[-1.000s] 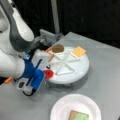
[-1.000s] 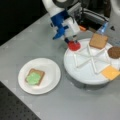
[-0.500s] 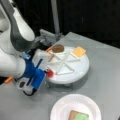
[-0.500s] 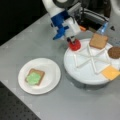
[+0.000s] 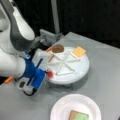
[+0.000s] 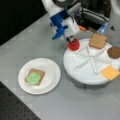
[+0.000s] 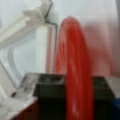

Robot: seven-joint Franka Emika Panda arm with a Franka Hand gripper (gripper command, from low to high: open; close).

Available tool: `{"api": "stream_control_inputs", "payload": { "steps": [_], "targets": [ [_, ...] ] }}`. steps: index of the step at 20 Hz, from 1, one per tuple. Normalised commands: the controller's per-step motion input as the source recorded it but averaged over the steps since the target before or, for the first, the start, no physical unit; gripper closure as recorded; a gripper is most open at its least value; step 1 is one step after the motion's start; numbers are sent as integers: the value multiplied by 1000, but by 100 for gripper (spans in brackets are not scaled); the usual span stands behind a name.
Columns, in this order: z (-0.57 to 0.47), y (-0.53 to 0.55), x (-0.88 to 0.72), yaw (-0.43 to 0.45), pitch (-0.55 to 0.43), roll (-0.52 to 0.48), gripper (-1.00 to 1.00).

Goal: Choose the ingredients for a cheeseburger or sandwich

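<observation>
Red plastic tomato disc (image 6: pixel 74 44) was clamped edge-on in the blue gripper (image 6: pixel 70 39) at the white divided tray's rim (image 6: pixel 68 60); toast with green lettuce (image 6: pixel 34 77) was already plated.

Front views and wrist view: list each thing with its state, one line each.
Gripper: shut on the red tomato disc, at the tray's edge.
Red tomato disc: held on edge.
White divided round tray: holds brown toast square, dark brown patty, yellow cheese square.
White paper plate: bears toast topped with green lettuce.
</observation>
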Motion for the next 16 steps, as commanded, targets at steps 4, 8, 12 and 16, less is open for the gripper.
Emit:
{"api": "stream_control_inputs", "payload": {
  "steps": [4,8,12,16],
  "targets": [
    [233,-530,359,139,185,121,100],
    [276,-475,504,268,270,124,100],
    [226,-429,777,354,242,48,100],
    [141,-494,942,460,199,-137,100]
  ]
}}
